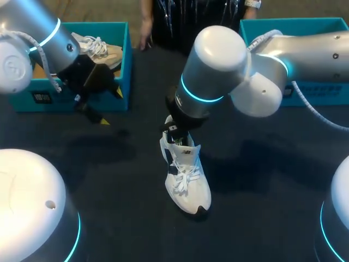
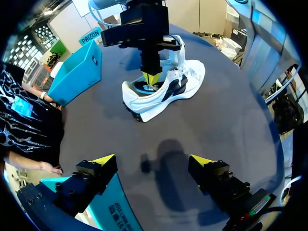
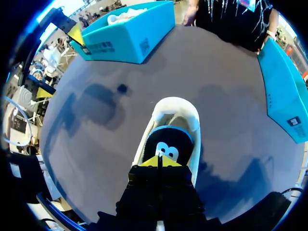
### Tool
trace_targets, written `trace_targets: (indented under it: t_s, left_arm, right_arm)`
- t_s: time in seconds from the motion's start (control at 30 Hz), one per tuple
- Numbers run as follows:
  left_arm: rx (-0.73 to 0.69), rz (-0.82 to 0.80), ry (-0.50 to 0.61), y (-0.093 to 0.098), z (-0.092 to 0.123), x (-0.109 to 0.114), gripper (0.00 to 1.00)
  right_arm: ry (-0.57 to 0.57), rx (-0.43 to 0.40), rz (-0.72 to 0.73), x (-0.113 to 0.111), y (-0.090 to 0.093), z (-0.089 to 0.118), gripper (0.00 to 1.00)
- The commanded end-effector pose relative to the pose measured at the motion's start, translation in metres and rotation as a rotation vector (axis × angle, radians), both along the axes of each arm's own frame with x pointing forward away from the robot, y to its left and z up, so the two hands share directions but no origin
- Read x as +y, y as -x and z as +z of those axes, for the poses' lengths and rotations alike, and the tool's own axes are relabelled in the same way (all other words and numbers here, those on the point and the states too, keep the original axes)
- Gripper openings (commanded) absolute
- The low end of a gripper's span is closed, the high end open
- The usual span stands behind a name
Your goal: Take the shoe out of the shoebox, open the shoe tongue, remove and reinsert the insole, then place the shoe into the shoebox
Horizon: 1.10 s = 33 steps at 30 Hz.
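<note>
**A:** Where is the shoe, and what has hold of it?

**B:** A white shoe [image 1: 185, 174] stands upright mid-tabletop [image 1: 262, 218], outside both teal boxes. The right fingers [image 3: 150, 162] point down into its opening, their yellow tips pressed together over the dark insole [image 3: 168, 139]. I cannot tell whether they have nipped the insole's edge. The left fingers [image 2: 102, 160] are spread wide and hold nothing. They hang above the tabletop just in front of the left box [image 1: 126, 54], which holds another shoe [image 1: 101, 49]. The right box [image 3: 284, 96] sits well apart, and its inside is hidden.

**A:** How would the shoe handle?

**B:** Probably light, with a soft fabric upper that gives under pressure and a firmer sole. The padded heel [image 3: 175, 103] rim looks like the best grip for lifting. The insole is likely thin, floppy foam, so pinch one edge at the heel and peel it up slowly. The loose laces [image 1: 182, 180] could snag a fingertip.

**A:** Any writing?

**B:** There is a pale logo on the insole, a dark emblem on the shoe's side, and a small printed label on each box's wall. I have not read any of it out.
</note>
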<state>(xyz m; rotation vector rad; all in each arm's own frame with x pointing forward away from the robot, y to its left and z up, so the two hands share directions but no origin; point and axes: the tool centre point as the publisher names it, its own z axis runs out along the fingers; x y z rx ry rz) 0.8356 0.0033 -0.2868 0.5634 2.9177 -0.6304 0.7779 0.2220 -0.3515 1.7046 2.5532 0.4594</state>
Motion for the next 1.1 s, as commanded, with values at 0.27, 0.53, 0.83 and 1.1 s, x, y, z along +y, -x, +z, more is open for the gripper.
trace_targets:
  t_s: [0.27, 0.53, 0.83, 1.1]
  left_arm:
    - [0.009, 0.013, 0.034, -0.001, 0.008, 0.017, 1.0]
    - [0.018, 0.005, 0.021, 0.002, 0.009, 0.02, 1.0]
    - [0.016, -0.005, 0.016, 0.0, 0.014, 0.021, 1.0]
    - [0.008, -0.006, -0.002, -0.001, 0.017, 0.022, 1.0]
  right_arm:
    - [0.039, 0.01, -0.024, -0.005, 0.003, -0.006, 0.0]
    - [0.048, 0.01, -0.05, 0.002, -0.004, -0.014, 0.0]
    - [0.096, 0.021, -0.062, 0.003, -0.01, -0.037, 0.0]
    - [0.111, 0.033, -0.075, 0.002, -0.008, -0.042, 0.0]
